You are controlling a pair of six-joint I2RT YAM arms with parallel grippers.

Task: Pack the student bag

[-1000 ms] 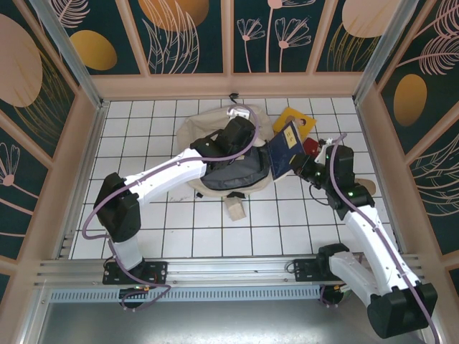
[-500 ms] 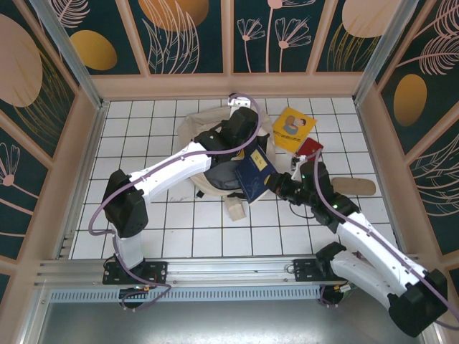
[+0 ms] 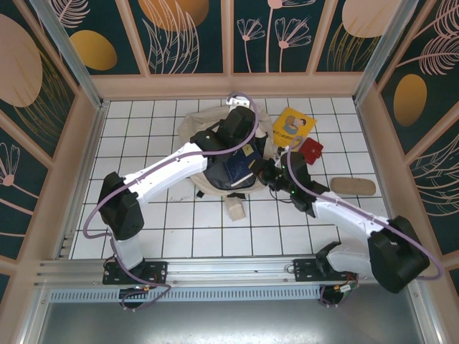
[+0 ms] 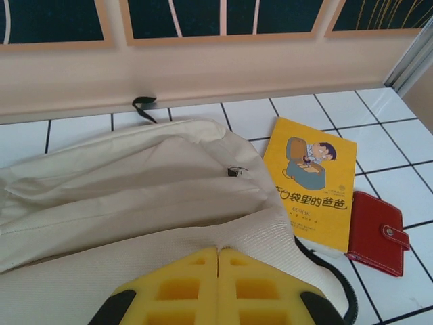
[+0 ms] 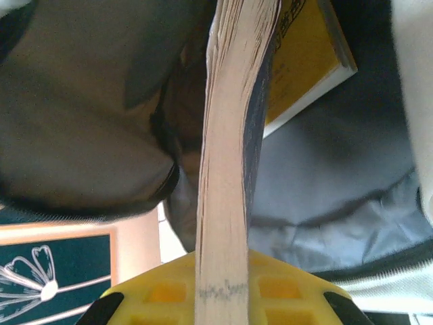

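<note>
Right wrist: tool (image 5: 220, 274) pinches thick paper book (image 5: 226, 135), seemingly inside fabric bag (image 5: 325, 183).

Bag (image 3: 188, 136) lay at the far middle of the table. It was cream soft fabric, slumped and creased, not upright. Its near-right side gaped open, showing dark grey lining (image 3: 219, 180). A dark blue book (image 3: 240, 168) stood tilted in the mouth, partly inside. In the left wrist view the cream folds (image 4: 135, 183) ran left to right, with a small dark zipper pull (image 4: 233, 171) on the top fold. A black loop (image 4: 143, 105) lay on the tile at the bag's far edge. Right wrist view: grey lining (image 5: 338, 183) sagged round the book's page edge (image 5: 223, 169).
</note>
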